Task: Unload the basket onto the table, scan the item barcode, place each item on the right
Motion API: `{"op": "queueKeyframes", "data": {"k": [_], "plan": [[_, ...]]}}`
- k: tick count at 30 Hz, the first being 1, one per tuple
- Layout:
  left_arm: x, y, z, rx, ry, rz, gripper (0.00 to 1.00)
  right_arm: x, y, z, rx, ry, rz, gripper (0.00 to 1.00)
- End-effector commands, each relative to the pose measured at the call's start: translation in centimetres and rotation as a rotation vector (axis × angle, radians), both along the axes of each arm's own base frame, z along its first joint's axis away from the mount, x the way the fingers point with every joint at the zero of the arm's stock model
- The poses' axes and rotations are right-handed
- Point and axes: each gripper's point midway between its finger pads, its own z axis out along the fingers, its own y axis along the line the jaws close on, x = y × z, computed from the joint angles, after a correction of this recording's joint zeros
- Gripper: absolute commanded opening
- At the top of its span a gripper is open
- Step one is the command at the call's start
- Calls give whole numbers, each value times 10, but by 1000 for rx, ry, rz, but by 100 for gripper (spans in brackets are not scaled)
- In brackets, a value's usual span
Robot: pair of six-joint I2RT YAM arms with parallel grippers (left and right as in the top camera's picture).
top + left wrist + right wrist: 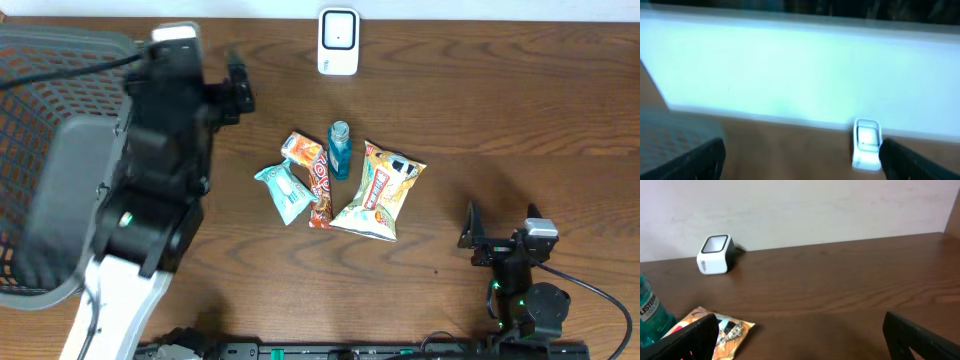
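The overhead view alone shows all 5 items bunched at mid-desk (500,100): a teal packet (283,190), an orange packet (300,148), a candy bar (320,190), a blue mouthwash bottle (339,150) and a yellow snack bag (380,190), with the bottle between bar and bag. The white barcode scanner (338,42) stands well apart from them at the far edge. A mesh basket (40,100) sits at the left with the left arm high over it. The blurred left wrist view puts the left tool (802,160) with its 2 fingers at opposite lower corners, spread wide, nothing between them, and the scanner ahead below a pale wall. The right wrist view, low over the desk, shows the right tool (800,335) equally wide and empty. It also gives part of a Listerine label on the bottle, a corner of the snack bag, and the scanner by the wall.
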Motion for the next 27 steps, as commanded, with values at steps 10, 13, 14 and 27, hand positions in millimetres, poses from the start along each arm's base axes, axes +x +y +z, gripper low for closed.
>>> {"op": "queueKeyframes", "data": {"k": [10, 13, 14, 27], "plan": [[-55, 13, 53, 512, -132, -73, 98, 0, 0, 0, -10, 0, 2, 99], [-64, 1, 48, 511, -134, -162, 98, 0, 0, 0, -10, 0, 2, 99], [-68, -4, 46, 509, -140, -199, 98, 0, 0, 0, -10, 0, 2, 99], [-178, -26, 66, 462, -419, -467, 98, 0, 0, 0, -10, 0, 2, 99]]}}
